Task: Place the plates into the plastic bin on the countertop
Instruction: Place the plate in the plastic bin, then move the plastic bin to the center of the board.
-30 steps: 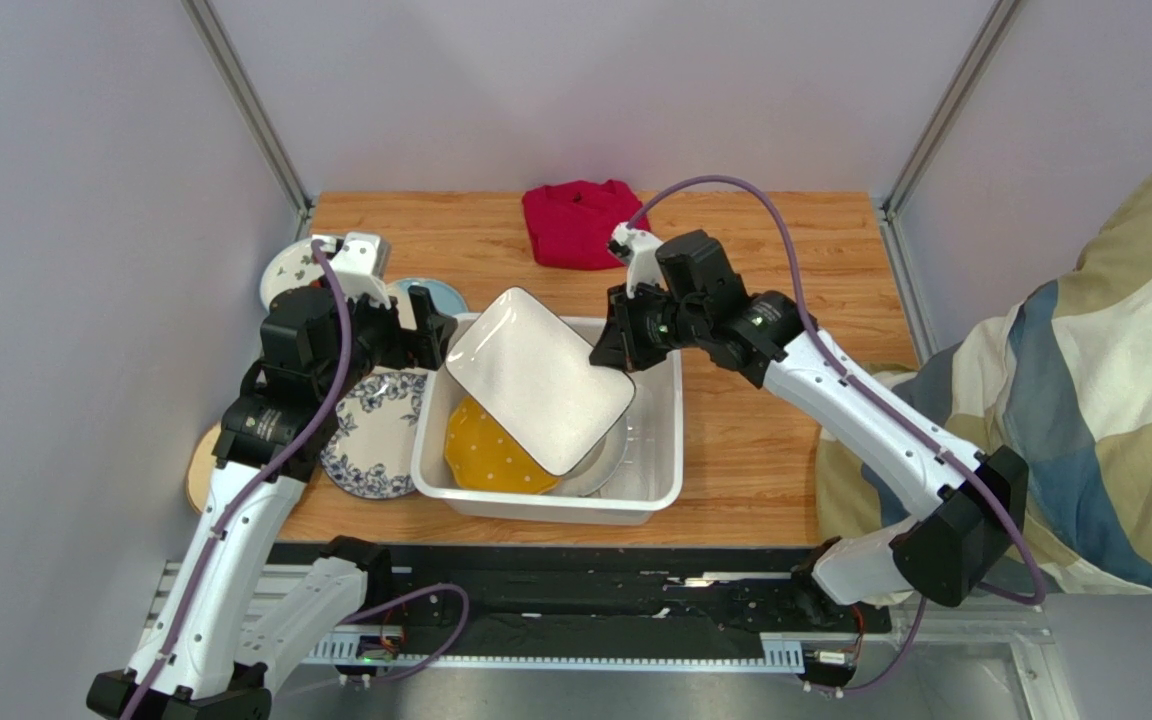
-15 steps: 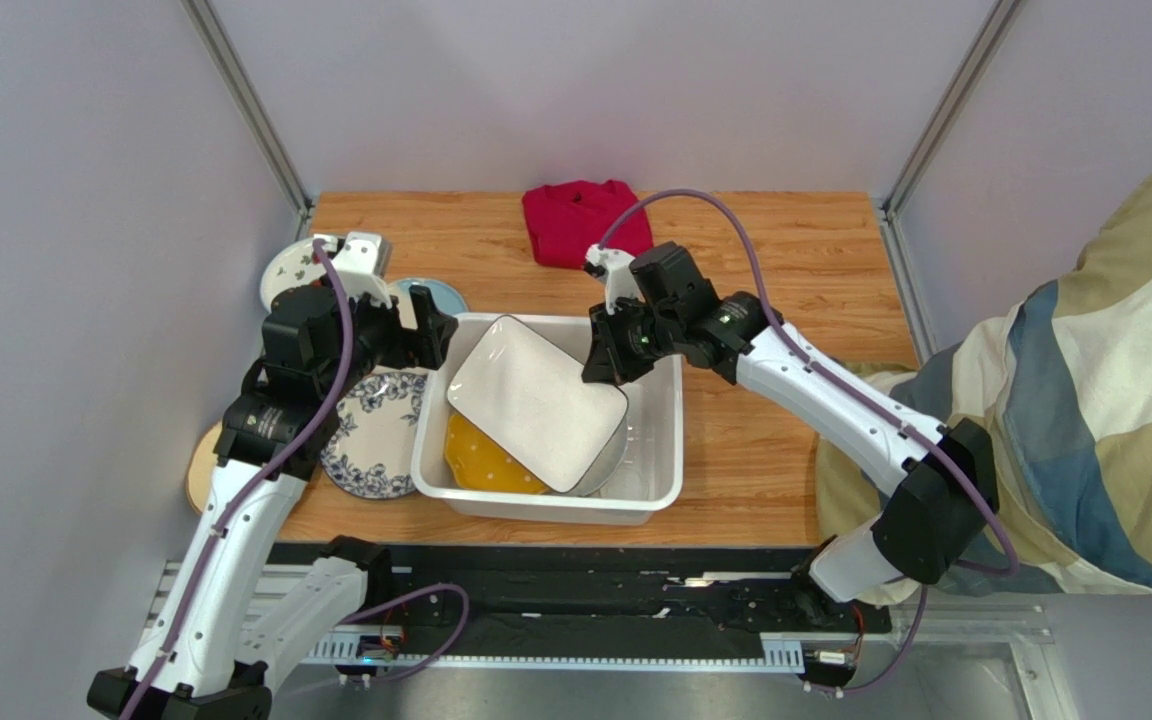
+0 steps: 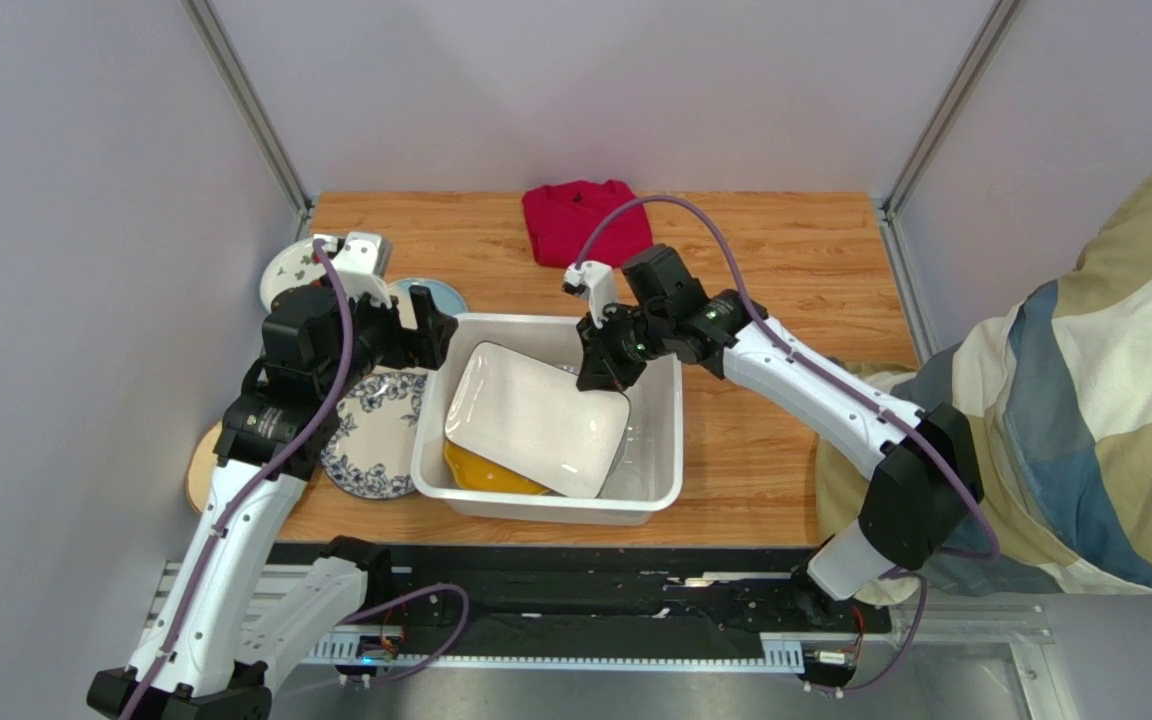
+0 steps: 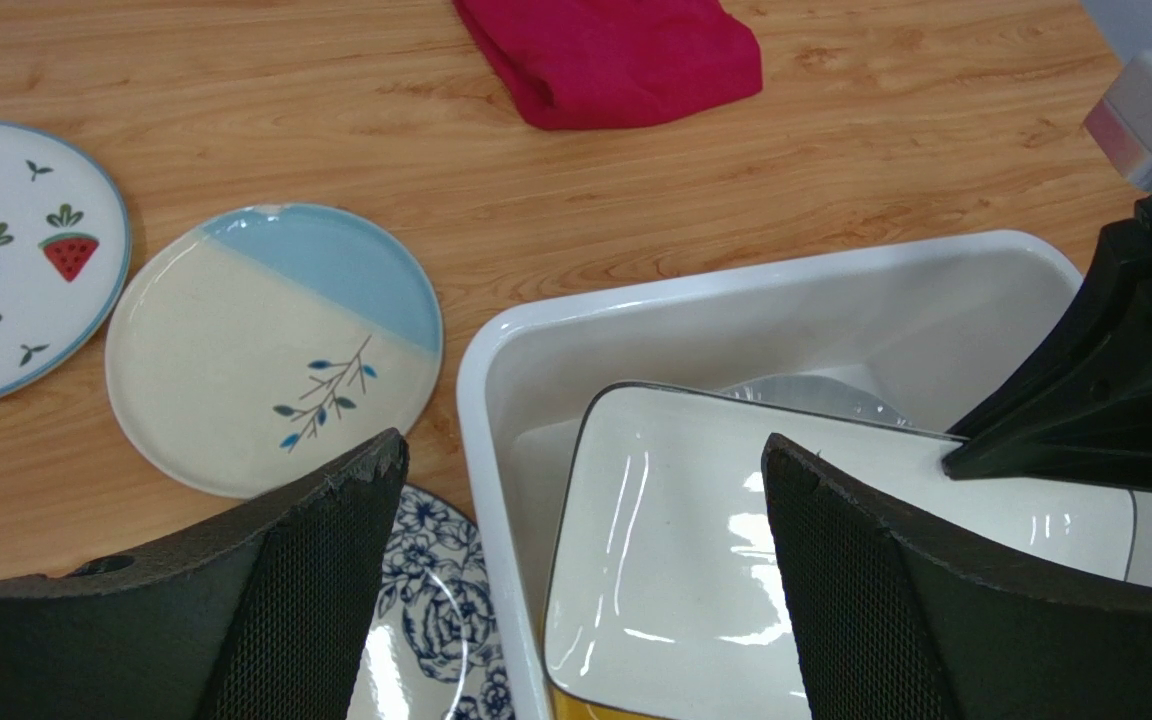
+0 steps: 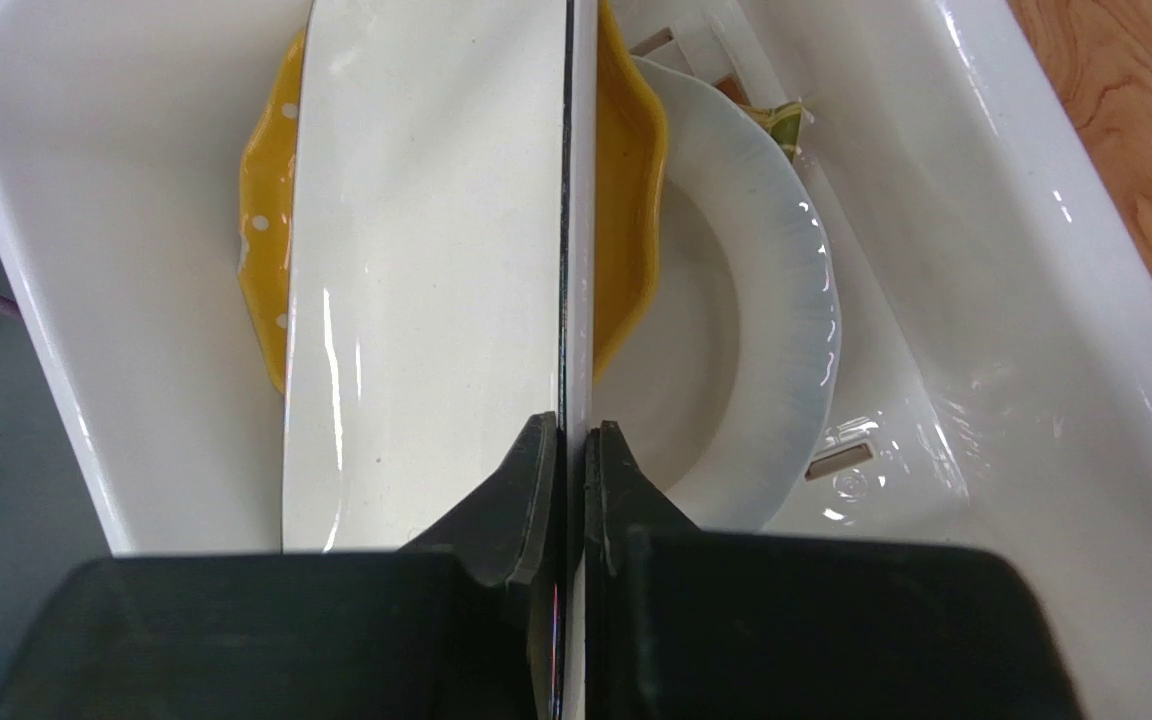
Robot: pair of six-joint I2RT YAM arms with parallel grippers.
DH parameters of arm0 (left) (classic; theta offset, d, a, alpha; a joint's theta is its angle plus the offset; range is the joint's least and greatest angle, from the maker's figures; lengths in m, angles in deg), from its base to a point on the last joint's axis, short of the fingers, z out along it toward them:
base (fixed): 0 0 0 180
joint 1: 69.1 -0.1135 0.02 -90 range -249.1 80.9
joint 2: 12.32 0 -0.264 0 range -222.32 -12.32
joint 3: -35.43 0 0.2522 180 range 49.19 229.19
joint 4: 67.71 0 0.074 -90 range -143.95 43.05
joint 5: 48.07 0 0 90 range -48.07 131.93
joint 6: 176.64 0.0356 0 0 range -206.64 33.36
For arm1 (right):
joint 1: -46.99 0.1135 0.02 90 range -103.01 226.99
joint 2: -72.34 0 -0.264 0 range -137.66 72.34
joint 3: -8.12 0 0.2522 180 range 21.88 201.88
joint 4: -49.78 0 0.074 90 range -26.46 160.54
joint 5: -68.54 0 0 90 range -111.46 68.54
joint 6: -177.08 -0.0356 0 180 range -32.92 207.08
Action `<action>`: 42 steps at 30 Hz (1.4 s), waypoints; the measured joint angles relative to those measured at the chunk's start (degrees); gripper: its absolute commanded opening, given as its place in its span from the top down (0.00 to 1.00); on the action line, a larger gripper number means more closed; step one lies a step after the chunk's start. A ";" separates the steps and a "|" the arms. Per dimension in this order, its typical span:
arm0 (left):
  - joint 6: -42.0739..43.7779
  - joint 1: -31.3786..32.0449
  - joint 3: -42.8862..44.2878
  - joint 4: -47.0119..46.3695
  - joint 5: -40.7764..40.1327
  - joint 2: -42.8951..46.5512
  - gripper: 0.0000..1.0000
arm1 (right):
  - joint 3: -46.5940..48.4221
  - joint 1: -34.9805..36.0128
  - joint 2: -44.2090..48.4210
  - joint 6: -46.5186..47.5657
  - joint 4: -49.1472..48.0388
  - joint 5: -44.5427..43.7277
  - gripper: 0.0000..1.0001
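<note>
My right gripper [image 3: 602,372] is shut on the rim of a white rectangular plate [image 3: 530,420], which is tilted low inside the white plastic bin [image 3: 660,458]. In the right wrist view the fingers [image 5: 537,480] pinch the plate's edge [image 5: 432,225] over a yellow scalloped plate [image 5: 627,180] and a white round plate [image 5: 755,315] lying in the bin [image 5: 1018,270]. My left gripper [image 4: 582,447] hangs open above the bin's left rim [image 4: 485,435], nothing between its fingers.
Left of the bin on the countertop [image 3: 778,255] lie a blue floral plate [image 3: 372,435], a cream-and-blue plate [image 4: 267,345] and a watermelon-print plate [image 4: 11,255]. A tan round plate [image 3: 204,465] peeks from under the left arm. A red cloth [image 3: 582,221] sits at the back.
The right gripper has moved left and down, lowering the rectangular plate from above the bin into it. The left arm has stayed still.
</note>
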 measured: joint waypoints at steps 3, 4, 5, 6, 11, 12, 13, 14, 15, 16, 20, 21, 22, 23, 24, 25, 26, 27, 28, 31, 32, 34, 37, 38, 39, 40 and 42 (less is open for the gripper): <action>0.00 0.00 0.00 0.00 0.00 0.00 0.08 | 0.28 -0.42 -1.46 3.21 0.17 2.10 1.00; 0.00 0.00 0.00 0.02 0.00 0.00 0.08 | 0.63 -0.63 -1.90 4.00 0.48 2.71 1.00; 0.00 0.00 0.00 0.02 0.00 0.00 0.08 | 0.92 -0.74 -2.40 4.79 0.70 3.34 1.00; 0.00 0.00 0.00 0.00 0.00 0.00 0.08 | 1.14 -0.79 -2.78 5.46 0.81 3.89 1.00; 0.00 0.00 0.00 0.00 0.00 -0.07 0.08 | 1.51 -0.20 -3.72 8.22 0.92 6.12 1.00; 0.00 0.00 0.00 0.00 0.02 -0.11 0.08 | 1.62 0.15 -3.89 8.66 1.16 6.27 1.00; 0.00 0.00 0.00 0.02 0.02 -0.15 0.08 | 1.90 0.50 -4.09 8.98 1.68 6.32 1.00; 0.00 0.00 0.00 0.00 0.02 -0.22 0.08 | 2.36 1.05 -4.46 9.33 2.25 6.58 1.00; 0.00 0.00 0.00 0.00 0.04 -0.26 0.08 | 2.64 1.51 -4.81 9.60 2.51 6.88 1.00; 0.00 0.00 0.00 0.00 0.04 -0.33 0.08 | 2.99 2.16 -5.35 9.94 2.73 7.52 1.00; 0.00 0.00 0.00 0.00 0.04 -0.42 0.08 | 3.52 4.00 -7.21 10.14 3.48 8.98 0.99; 0.00 0.00 0.00 0.02 0.04 -0.42 0.08 | 3.52 4.26 -7.50 10.05 3.98 8.98 0.95; 0.00 0.00 0.00 0.00 0.04 -0.42 0.08 | 3.50 4.42 -7.82 9.81 4.33 8.85 0.91; 0.00 0.00 0.00 0.00 0.04 -0.42 0.08 | 3.52 4.59 -8.02 9.64 4.50 8.48 0.89; 0.00 0.00 0.00 0.00 0.04 -0.42 0.08 | 3.52 4.61 -8.13 9.33 4.52 8.15 0.81; 0.00 0.00 0.00 0.00 0.04 -0.44 0.08 | 3.52 4.66 -8.15 9.03 4.52 7.72 0.75; 0.00 0.00 0.00 0.00 0.04 -0.44 0.08 | 3.52 4.76 -8.15 8.68 4.55 7.26 0.70; 0.00 0.00 0.00 0.00 0.04 -0.44 0.08 | 3.52 4.98 -8.15 8.48 4.50 6.54 0.63; 0.00 0.00 0.00 0.00 0.04 -0.44 0.08 | 3.50 5.25 -8.15 8.26 4.52 5.84 0.60; 0.00 0.00 0.00 0.00 0.04 -0.44 0.08 | 3.50 5.79 -8.11 7.65 4.24 4.59 0.49; 0.00 0.00 0.00 0.00 0.04 -0.44 0.08 | 3.50 5.86 -8.11 7.37 4.20 4.15 0.43; 0.00 0.00 0.00 0.00 0.04 -0.42 0.08 | 3.50 5.95 -8.09 6.88 4.20 3.19 0.37; 0.00 0.00 0.00 0.00 0.02 -0.42 0.08 | 3.32 5.99 -7.61 6.03 4.13 1.57 0.03; 0.00 0.00 0.00 0.00 0.04 -0.42 0.08 | 3.08 5.99 -7.21 5.73 4.02 0.94 0.00; 0.00 0.00 0.00 0.00 0.02 -0.42 0.08 | 2.82 5.99 -6.80 5.03 3.93 0.50 0.00; 0.00 0.00 0.00 0.00 0.02 -0.42 0.08 | 2.47 5.99 -6.21 4.74 3.78 -0.13 0.00; 0.00 0.00 0.00 0.00 0.02 -0.42 0.08 | 1.81 5.99 -4.94 3.96 3.41 -1.29 0.00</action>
